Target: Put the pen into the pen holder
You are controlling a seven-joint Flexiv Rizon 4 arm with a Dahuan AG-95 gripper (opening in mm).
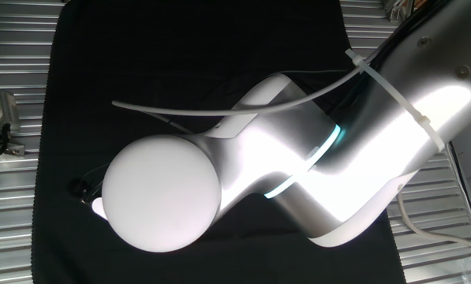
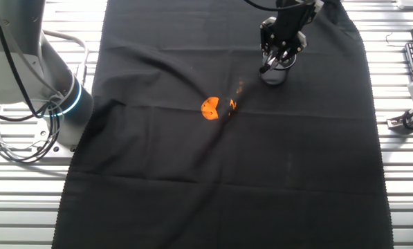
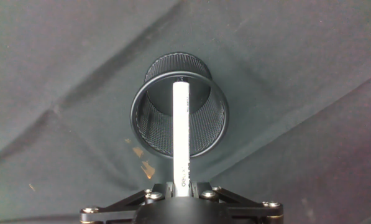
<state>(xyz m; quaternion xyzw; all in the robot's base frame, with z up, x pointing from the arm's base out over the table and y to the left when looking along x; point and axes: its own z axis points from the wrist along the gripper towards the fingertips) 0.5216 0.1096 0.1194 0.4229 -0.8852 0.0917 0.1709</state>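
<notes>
One thin white cylindrical pen (image 3: 181, 134) sits clamped at its near end between the jaws of the black two-finger gripper (image 3: 181, 190), which are closed on it at the bottom edge of the hand view. Its long axis runs straight away from the gripper, and its far tip is over the far rim of the black round wire-mesh pen holder (image 3: 207, 134), not in the cup's mouth. The cup stands upright on the wrinkled black cloth (image 3: 309, 74), directly under the gripper. In the other fixed view the gripper (image 2: 281, 57) hangs just above the pen holder (image 2: 274, 75), with the pen (image 2: 268, 67) a pale sliver at the rim, too small to judge further. A small orange object (image 2: 210, 108) lies on the cloth (image 2: 261, 180) to the left of the pen holder, apart from it. The silver-white robot arm (image 1: 298, 158) fills one fixed view, hiding the cup.
</notes>
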